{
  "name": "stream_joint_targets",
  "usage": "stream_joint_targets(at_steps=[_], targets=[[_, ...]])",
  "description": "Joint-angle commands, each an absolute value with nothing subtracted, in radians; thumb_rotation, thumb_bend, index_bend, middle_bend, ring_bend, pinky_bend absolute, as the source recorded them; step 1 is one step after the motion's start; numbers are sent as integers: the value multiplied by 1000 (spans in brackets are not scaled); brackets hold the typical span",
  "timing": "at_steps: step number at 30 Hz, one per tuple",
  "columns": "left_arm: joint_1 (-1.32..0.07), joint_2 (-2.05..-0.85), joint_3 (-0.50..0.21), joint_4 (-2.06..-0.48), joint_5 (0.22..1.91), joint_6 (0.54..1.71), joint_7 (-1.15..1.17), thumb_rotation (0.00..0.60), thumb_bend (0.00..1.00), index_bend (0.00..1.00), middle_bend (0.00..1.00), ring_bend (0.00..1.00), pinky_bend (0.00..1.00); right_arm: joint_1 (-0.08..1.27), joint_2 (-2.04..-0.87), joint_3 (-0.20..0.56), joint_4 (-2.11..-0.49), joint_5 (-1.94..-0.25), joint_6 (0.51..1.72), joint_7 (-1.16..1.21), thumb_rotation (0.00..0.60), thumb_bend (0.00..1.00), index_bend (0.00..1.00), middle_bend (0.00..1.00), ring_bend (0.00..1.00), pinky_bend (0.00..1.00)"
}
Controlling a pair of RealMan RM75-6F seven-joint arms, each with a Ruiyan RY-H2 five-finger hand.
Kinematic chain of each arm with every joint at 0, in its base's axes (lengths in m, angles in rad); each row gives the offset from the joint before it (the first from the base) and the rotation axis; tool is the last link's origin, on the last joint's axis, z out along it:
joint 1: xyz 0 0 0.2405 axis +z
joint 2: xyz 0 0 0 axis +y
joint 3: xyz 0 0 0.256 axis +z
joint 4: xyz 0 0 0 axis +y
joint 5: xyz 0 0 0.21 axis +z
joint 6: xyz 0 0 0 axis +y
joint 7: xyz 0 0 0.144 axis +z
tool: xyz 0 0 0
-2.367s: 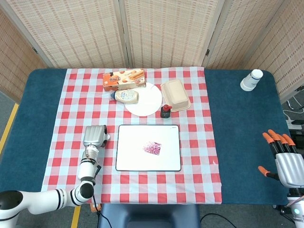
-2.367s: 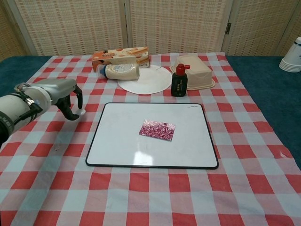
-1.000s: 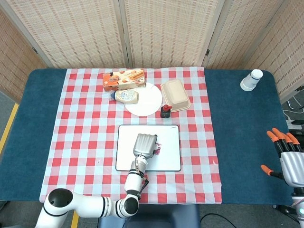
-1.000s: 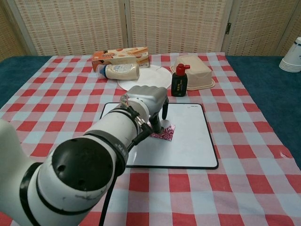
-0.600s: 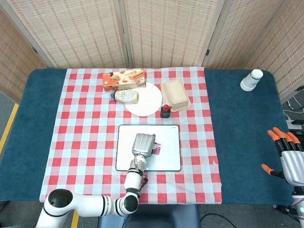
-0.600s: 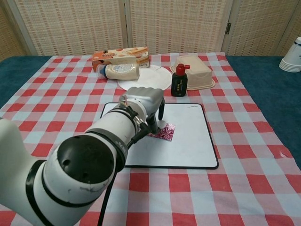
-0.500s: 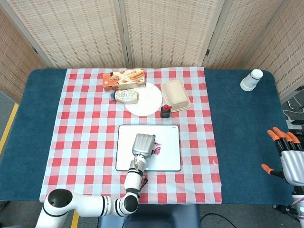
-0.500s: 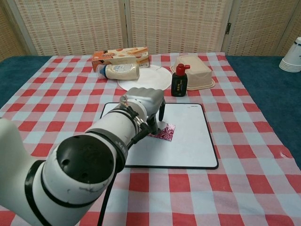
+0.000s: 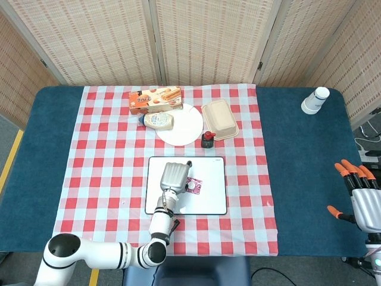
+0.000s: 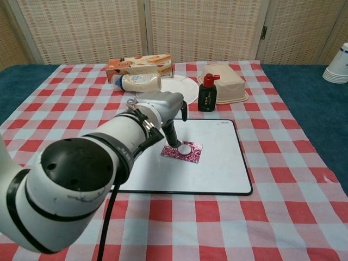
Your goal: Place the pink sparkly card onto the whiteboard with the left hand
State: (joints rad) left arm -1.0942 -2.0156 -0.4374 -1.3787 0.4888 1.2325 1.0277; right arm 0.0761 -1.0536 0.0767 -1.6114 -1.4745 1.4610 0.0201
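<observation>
Left hand (image 10: 163, 111) over whiteboard (image 10: 223, 179), fingertips just above pink sparkly card (image 10: 187, 154), grasping nothing. Card flat on board, near middle. Placement looks done; next move: lift clear without dragging card. Right hand (image 9: 364, 202) idle, fingers spread, off surface edge.
</observation>
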Motion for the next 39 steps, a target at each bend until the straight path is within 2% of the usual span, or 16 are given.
stream_joint_targets(at_steps=[1, 5, 8, 12, 13, 14, 17, 20, 22, 27, 32, 33, 34, 35, 39], targets=[[-1040, -1913, -416, -1481, 574, 1292, 996, 600, 256, 363, 997, 988, 991, 77, -1055, 76, -1612, -1474, 1460, 18, 600, 0, 115, 25, 0, 101], [-930, -1753, -351, -1620, 674, 1328, 910, 600, 236, 337, 864, 858, 897, 78, -1057, 75, -1613, -1476, 1459, 14, 600, 0, 115, 26, 0, 101], [-820, -1584, -273, -1712, 791, 1306, 773, 600, 214, 249, 627, 650, 698, 83, -1062, 75, -1614, -1475, 1451, 4, 600, 0, 116, 25, 0, 101], [-709, -1424, -170, -1703, 956, 1267, 578, 600, 182, 27, 146, 143, 249, 88, -1074, 69, -1612, -1490, 1449, -9, 600, 0, 116, 25, 0, 101], [-681, -1394, -145, -1682, 990, 1263, 531, 600, 173, 4, 63, 54, 163, 88, -1080, 69, -1609, -1496, 1455, -10, 600, 0, 117, 25, 0, 101], [-662, -1378, -128, -1667, 1008, 1261, 499, 600, 168, 0, 25, 19, 117, 87, -1085, 70, -1606, -1499, 1461, -12, 600, 0, 117, 25, 0, 101], [-611, -1344, -85, -1623, 1050, 1253, 414, 600, 154, 0, 0, 0, 37, 85, -1100, 73, -1595, -1507, 1478, -17, 600, 0, 114, 24, 0, 101], [-591, -1335, -69, -1602, 1070, 1253, 383, 600, 152, 0, 0, 0, 14, 84, -1106, 74, -1589, -1509, 1484, -17, 600, 0, 99, 23, 0, 97], [-516, -1330, -24, -1525, 1146, 1319, 279, 600, 151, 0, 0, 0, 0, 84, -1125, 88, -1575, -1496, 1497, -30, 600, 0, 79, 21, 0, 86], [-445, -1311, 5, -1449, 1224, 1360, 163, 600, 151, 0, 0, 0, 0, 85, -1151, 108, -1550, -1479, 1516, -36, 600, 0, 44, 21, 0, 65], [-410, -1278, 13, -1410, 1260, 1359, 104, 600, 150, 0, 0, 0, 0, 87, -1153, 113, -1546, -1466, 1509, -30, 600, 0, 44, 20, 0, 58], [-404, -1275, 12, -1401, 1267, 1361, 89, 600, 150, 0, 0, 0, 0, 53, -1176, 90, -1542, -1450, 1528, -47, 600, 0, 44, 20, 0, 56], [-397, -1273, 8, -1391, 1273, 1363, 68, 600, 150, 0, 0, 0, 0, 91, -1178, 151, -1557, -1424, 1528, -90, 600, 0, 44, 20, 0, 54], [-394, -1272, 4, -1385, 1276, 1360, 54, 600, 150, 0, 0, 0, 0, 110, -1166, 162, -1575, -1407, 1494, -107, 600, 0, 44, 20, 0, 54], [-395, -1270, -10, -1369, 1279, 1326, 31, 600, 149, 0, 0, 0, 0, 110, -1166, 135, -1579, -1409, 1464, -115, 600, 0, 40, 20, 0, 54]])
